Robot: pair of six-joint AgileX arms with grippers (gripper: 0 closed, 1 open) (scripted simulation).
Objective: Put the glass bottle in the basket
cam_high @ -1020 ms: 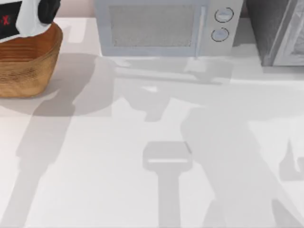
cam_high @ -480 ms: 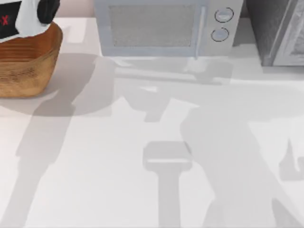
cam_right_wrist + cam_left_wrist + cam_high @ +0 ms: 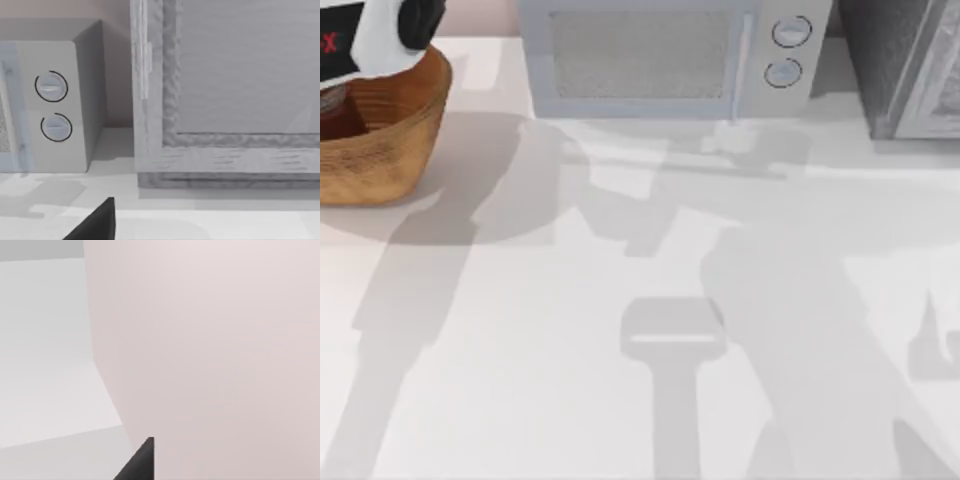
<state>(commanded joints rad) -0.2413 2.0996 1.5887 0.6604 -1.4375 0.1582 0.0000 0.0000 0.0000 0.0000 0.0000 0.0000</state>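
**Bottle sits low in the basket, upper left of frame**

At the top view's upper left, my left arm (image 3: 380, 30) hangs over the basket (image 3: 405, 140); I cannot tell its grip. The glass bottle (image 3: 338, 112) shows inside the basket, reddish-brown. I judge it rigid, slick, breakable: hold mid-body, squeeze gently. Further right stands a microwave (image 3: 660, 55). My right arm is parked.

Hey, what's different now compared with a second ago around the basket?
The left arm has hardly moved at the top view's upper left, but the glass bottle's reddish-brown body has come into view inside the basket. The basket, microwave and table stayed put.
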